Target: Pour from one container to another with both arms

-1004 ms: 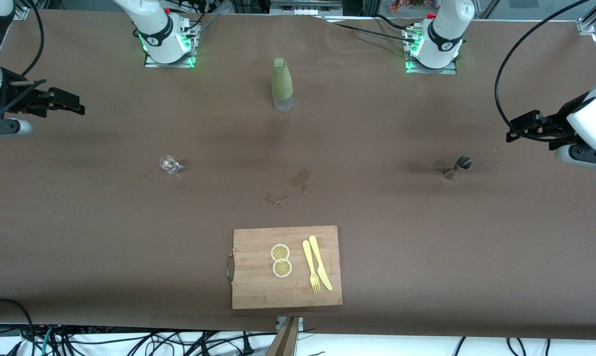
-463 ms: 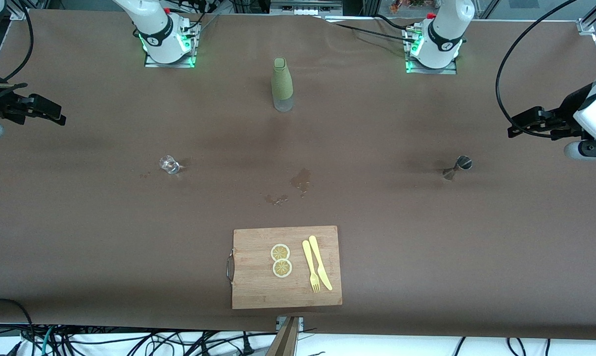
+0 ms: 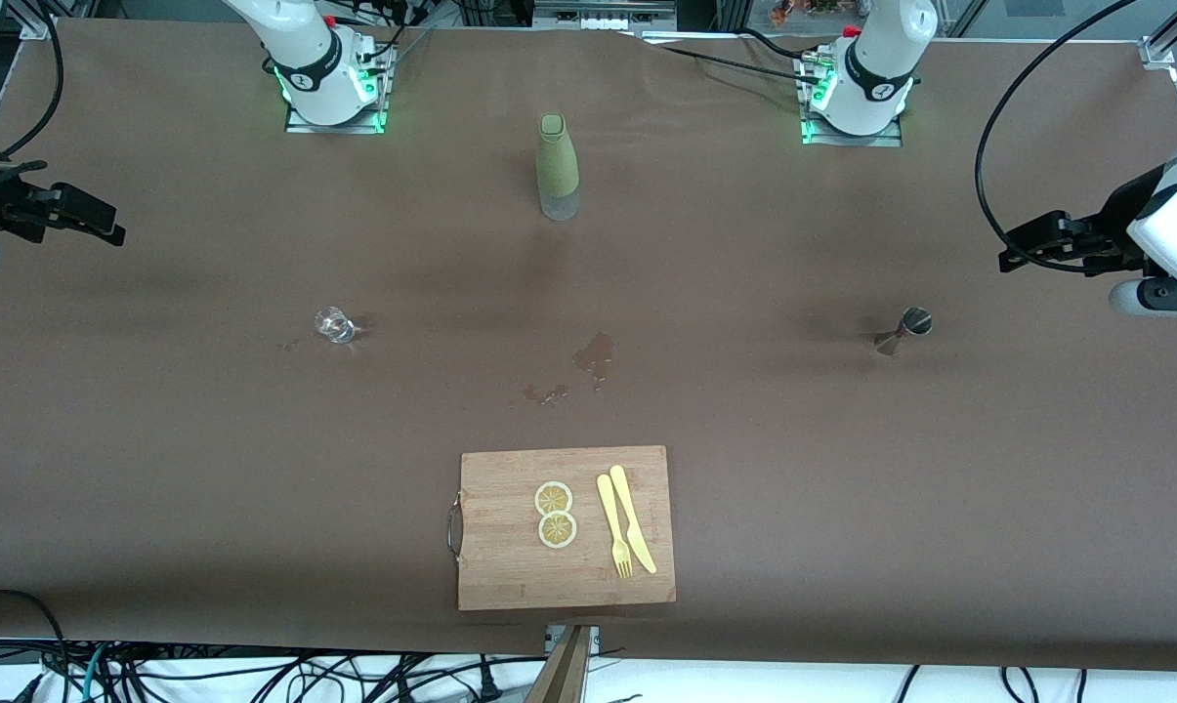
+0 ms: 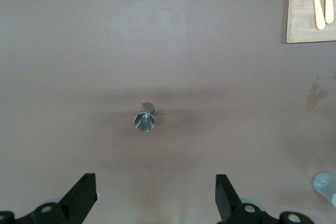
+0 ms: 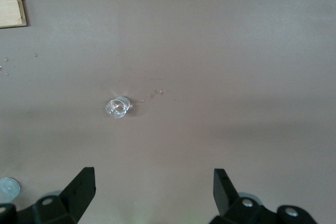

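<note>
The small clear glass (image 3: 334,324) stands on the brown worktop (image 3: 158,439) toward the right arm's end, and the metal jigger (image 3: 906,328) stands toward the left arm's end, well apart from it. Between them, nearer to the arm bases, is the green bottle (image 3: 557,166), upright. Small wet spots (image 3: 593,357) lie near the middle, so I judge some liquid was spilled and the pouring may be already finished, or not begun; nothing is held now. The left pincer (image 4: 153,199) hangs high over the jigger with its jaws wide apart and empty. The right pincer (image 5: 151,192) hangs over the glass, jaws also apart. A cutting board (image 3: 510,576) with lemon slices (image 3: 555,514) lies nearest the front camera.
</note>
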`<act>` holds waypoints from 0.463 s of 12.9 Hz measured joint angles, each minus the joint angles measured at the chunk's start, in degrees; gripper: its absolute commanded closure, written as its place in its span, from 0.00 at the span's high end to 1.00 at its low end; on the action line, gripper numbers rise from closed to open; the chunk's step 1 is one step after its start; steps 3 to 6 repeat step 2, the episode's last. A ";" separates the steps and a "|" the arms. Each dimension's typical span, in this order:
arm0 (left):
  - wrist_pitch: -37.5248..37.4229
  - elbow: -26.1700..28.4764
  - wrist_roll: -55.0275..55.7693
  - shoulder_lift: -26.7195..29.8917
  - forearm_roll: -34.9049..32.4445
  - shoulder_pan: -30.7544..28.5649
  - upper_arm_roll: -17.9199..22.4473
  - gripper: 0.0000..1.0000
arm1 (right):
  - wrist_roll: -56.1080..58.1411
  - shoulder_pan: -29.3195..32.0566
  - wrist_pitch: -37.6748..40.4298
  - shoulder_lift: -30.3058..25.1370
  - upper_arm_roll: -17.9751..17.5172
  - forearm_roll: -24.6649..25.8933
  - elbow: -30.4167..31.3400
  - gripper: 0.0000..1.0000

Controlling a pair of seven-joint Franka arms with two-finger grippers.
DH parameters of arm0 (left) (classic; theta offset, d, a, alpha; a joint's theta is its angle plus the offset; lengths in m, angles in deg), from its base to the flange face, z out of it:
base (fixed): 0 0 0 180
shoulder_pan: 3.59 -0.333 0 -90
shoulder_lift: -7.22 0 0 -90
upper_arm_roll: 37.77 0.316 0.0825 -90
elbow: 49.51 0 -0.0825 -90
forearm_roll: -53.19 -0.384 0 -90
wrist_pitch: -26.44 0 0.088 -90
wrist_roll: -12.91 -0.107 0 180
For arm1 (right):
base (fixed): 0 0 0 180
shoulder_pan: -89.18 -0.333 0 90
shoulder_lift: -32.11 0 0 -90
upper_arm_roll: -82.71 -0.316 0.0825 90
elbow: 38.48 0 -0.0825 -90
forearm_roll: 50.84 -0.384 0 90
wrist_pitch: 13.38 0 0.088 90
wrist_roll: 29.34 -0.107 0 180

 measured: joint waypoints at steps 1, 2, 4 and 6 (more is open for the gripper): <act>0.00 0.00 0.00 0.00 0.17 -0.08 0.00 1.00 | 0.00 0.00 0.05 0.00 0.00 0.00 0.00 1.00; 0.00 0.00 0.00 -0.01 0.34 -0.19 0.03 1.00 | 0.00 0.00 0.12 0.00 0.00 0.00 0.00 1.00; 0.00 0.00 0.00 -0.01 0.34 -0.19 0.03 1.00 | 0.00 0.00 0.12 0.00 0.00 0.00 0.00 1.00; 0.00 0.00 0.00 -0.01 0.34 -0.19 0.03 1.00 | 0.00 0.00 0.12 0.00 0.00 0.00 0.00 1.00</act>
